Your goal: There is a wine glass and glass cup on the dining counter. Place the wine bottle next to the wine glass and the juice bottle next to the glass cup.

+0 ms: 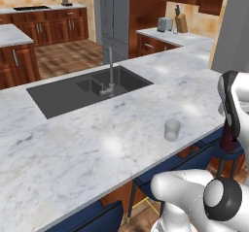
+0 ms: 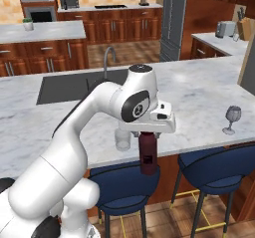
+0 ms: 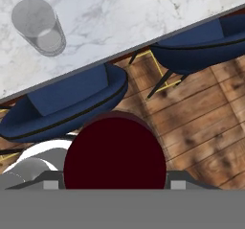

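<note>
Clamped on the neck of the bottle (image 2: pixel 148 157), the hand (image 2: pixel 148 131) holds it upright just off the near edge of the table (image 2: pixel 199 90), above a blue stool (image 2: pixel 124 184); the neck top is hidden inside the hand, so only the dark red shoulder and body with its label show. From the right base camera the cup (image 2: pixel 122 139) stands on the table near the edge, partly covered by the arm, and the wine glass (image 2: pixel 231 118) stands well to the right, also near the edge. From the left base camera the cup (image 1: pixel 171 129) is plain on the marble, while the bottle (image 1: pixel 228 138) is mostly hidden behind the arm and close to the frame's right side. Looking down from the hand camera, the bottle's dark red top (image 3: pixel 115 154) sits between the fingers, with the cup (image 3: pixel 38 27) at upper left on the table.
</note>
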Motion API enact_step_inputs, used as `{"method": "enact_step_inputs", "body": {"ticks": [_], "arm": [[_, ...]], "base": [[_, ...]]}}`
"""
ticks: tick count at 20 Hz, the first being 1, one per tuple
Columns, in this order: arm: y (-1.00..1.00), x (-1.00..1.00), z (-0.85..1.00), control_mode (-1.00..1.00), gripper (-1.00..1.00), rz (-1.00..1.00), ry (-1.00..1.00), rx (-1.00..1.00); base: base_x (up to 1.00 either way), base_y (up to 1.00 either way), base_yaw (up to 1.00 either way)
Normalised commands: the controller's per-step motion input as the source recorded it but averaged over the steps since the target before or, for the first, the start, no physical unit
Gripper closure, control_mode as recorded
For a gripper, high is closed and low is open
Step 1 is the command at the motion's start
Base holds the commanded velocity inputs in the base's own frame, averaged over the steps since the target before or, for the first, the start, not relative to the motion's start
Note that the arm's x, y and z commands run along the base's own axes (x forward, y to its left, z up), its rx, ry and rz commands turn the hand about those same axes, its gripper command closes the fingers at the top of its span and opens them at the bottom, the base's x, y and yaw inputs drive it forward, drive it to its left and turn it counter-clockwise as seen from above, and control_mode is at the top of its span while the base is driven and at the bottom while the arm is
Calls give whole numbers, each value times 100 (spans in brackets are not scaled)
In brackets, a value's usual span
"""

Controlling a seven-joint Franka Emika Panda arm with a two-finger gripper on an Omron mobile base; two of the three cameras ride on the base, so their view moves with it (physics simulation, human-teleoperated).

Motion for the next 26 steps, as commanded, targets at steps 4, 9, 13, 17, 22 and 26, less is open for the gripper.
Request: {"method": "enact_step_inputs", "body": {"ticks": [4, 9, 13, 17, 22, 26], "arm": [[0, 0, 0, 100, 100, 0, 0, 0], [0, 0, 0, 100, 100, 0, 0, 0], [0, 0, 0, 100, 100, 0, 0, 0], [16, -5, 2, -100, 100, 0, 2, 0], [29, -2, 10, -100, 100, 0, 2, 0], [37, 0, 13, -100, 100, 0, 1, -2]], "base": [[0, 0, 0], [0, 0, 0], [0, 0, 0], [0, 0, 0], [0, 0, 0], [0, 0, 0]]}}
